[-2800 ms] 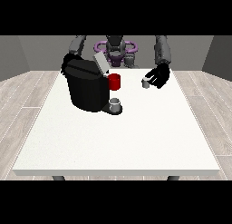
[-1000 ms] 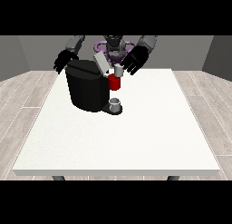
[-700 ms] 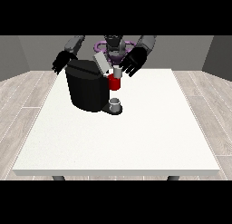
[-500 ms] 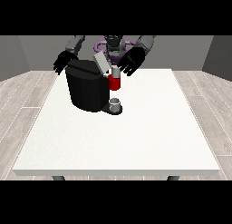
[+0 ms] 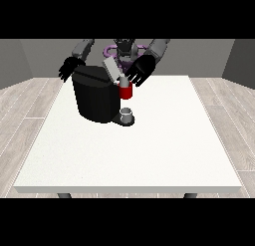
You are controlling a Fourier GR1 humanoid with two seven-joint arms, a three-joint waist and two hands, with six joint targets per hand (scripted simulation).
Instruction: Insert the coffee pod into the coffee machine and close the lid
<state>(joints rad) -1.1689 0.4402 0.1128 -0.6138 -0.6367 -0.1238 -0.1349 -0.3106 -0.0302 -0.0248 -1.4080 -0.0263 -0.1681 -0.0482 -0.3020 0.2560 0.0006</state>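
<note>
The hand at the view's right (image 5: 139, 70), holding the small grey coffee pod (image 5: 122, 82) at its fingertips, is lowering it into the black coffee machine's (image 5: 97, 98) red holder (image 5: 126, 92); the grey raised lid (image 5: 112, 70) tilts just left.

hand at the view's right (image 5: 139, 70) above open-lidded coffee machine (image 5: 97, 98)

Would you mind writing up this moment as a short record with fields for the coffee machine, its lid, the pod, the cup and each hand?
coffee machine: black, at the table's far left part
lid: raised, tilted, not closed
coffee pod: small grey piece atop the machine's red head
cup: grey, on the machine's base under the head
hand at the view's right: holding the pod, at the red head's opening
hand at the view's left: behind the machine's far corner, holding nothing
</note>
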